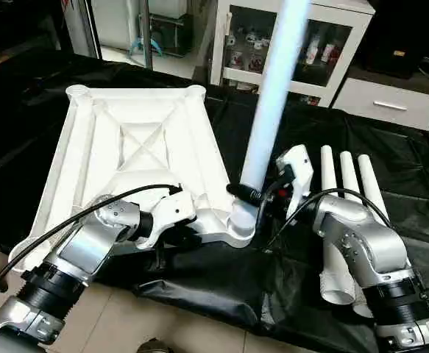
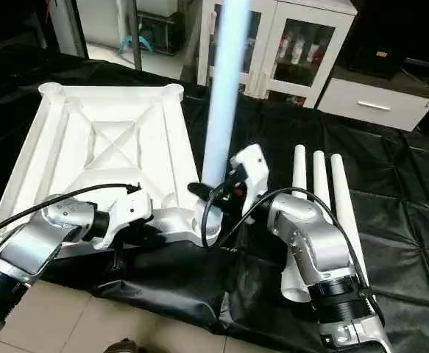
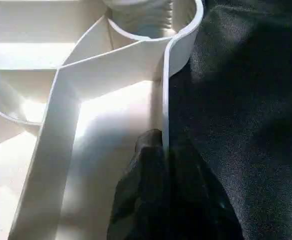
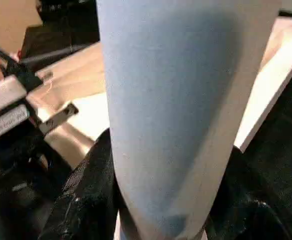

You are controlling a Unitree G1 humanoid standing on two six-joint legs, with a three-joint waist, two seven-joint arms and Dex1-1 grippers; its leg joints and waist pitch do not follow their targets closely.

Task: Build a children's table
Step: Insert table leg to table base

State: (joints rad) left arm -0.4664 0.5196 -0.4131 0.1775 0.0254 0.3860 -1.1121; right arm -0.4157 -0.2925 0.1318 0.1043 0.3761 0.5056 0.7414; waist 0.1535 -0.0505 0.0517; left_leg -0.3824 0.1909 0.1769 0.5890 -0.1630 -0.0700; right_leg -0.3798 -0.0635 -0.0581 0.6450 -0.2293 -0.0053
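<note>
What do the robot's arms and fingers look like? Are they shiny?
Yes! Both arms are shiny silver metal with rounded joints and black ribbed cuffs lower down. A thin black cable loops over each forearm. The wrist pieces are white plastic blocks. The left gripper and the right gripper each have two dull black fingers.

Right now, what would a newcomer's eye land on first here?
The tall white leg standing upright in the near corner socket of the upturned tabletop, with the right pincer clamped around its base. Next, the left pincer pinching the tabletop's near rim beside that socket, and three spare legs lying side by side to the right.
</note>
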